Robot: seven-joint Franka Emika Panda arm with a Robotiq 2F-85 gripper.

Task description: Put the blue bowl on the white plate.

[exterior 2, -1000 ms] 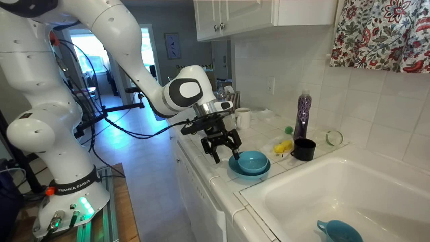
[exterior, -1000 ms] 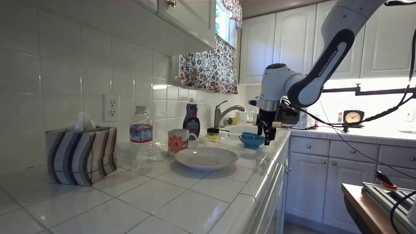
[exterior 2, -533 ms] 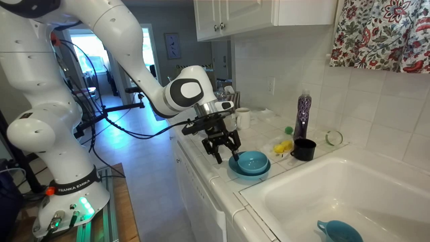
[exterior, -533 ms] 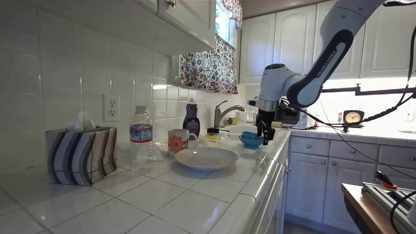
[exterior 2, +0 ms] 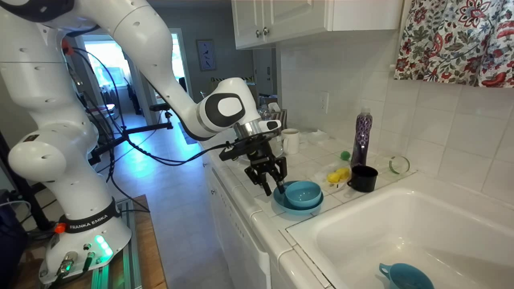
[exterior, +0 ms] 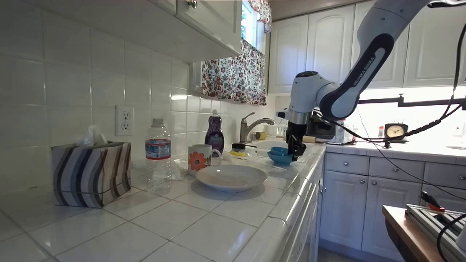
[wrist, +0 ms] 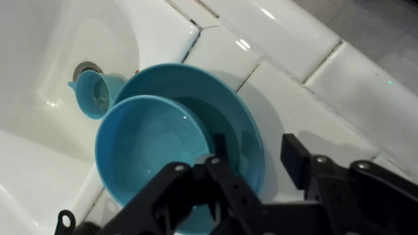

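Observation:
A small blue bowl (exterior 2: pixel 303 193) sits inside a larger blue bowl (exterior 2: pixel 296 211) on the tiled counter by the sink. Both also show in an exterior view, the small bowl (exterior: pixel 279 150) above the larger bowl (exterior: pixel 279 159). The white plate (exterior: pixel 231 177) rests on the counter nearer that camera, with nothing on it; it is out of the wrist view. My gripper (exterior 2: pixel 274 192) is at the bowls, partly open. In the wrist view my gripper (wrist: pixel 255 138) has one finger between the small bowl (wrist: pixel 147 133) and the larger bowl's rim (wrist: pixel 191 76), the other finger outside that rim.
A flowered mug (exterior: pixel 198 160), water bottle (exterior: pixel 158 160), tissue box (exterior: pixel 91 176) and purple soap bottle (exterior: pixel 214 134) stand round the plate. A black cup (exterior 2: pixel 362 179) stands by the sink (exterior 2: pixel 401 196). A blue cup (exterior 2: pixel 409 277) lies in the sink.
The gripper's fingers have come closer together around the larger bowl's rim, and the arm has shifted slightly. The small bowl has shifted very slightly away from the gripper.

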